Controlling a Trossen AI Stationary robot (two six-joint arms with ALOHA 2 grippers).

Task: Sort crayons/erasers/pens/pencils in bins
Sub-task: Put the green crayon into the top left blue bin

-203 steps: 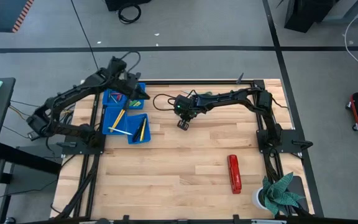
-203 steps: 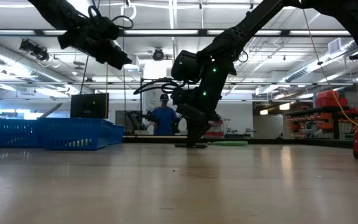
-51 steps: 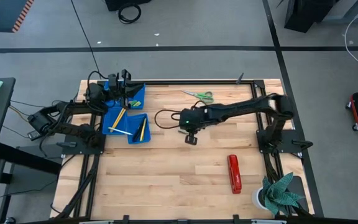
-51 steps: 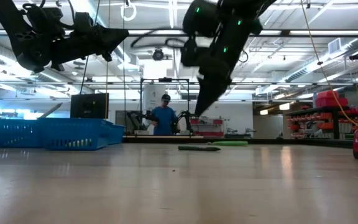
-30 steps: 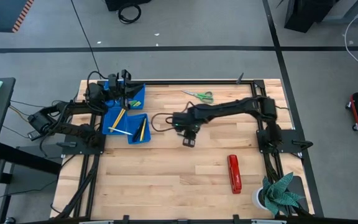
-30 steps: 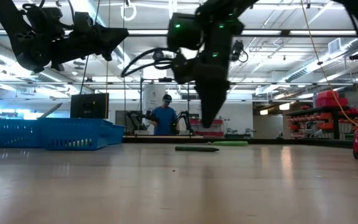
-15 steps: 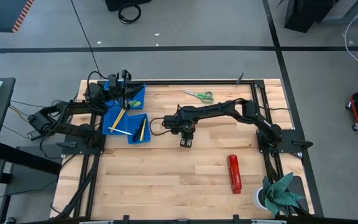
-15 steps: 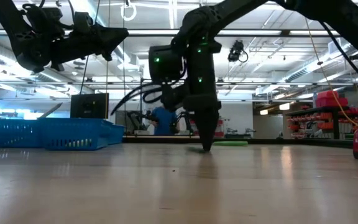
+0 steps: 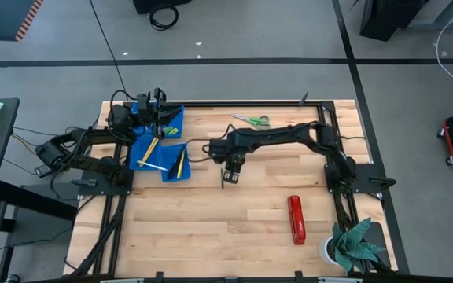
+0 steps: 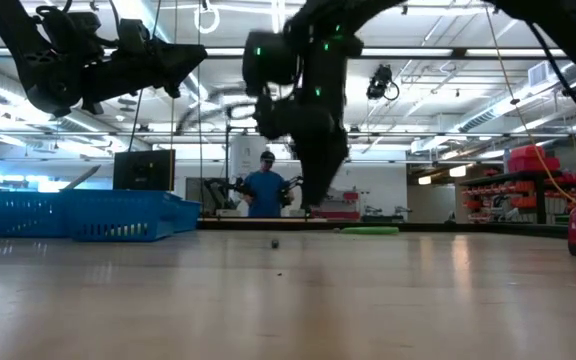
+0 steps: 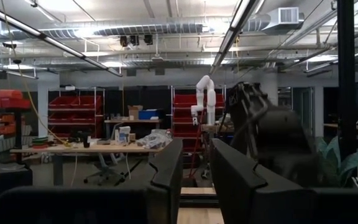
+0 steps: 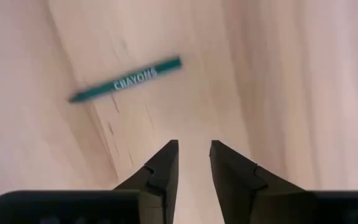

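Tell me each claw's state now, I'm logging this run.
Left claw: open, empty, raised over the bins.
Right claw: open, empty, above a green crayon lying on the table.

Pale planked wood table, smooth; blue bins glossy plastic; crayon paper-wrapped

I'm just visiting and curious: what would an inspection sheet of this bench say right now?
Surface: wooden table, bare in the middle.
Job's things: blue bins at the far left, pencils inside; one green crayon lying loose on the wood.
Clutter: scissors, red stapler, plant.
Grippers: right tool open, empty, pointing down, clear of the crayon; left tool open, empty, over the bins.
Cables: black loop beside the right arm; a coil on the floor.
Surroundings: person standing beyond the table.
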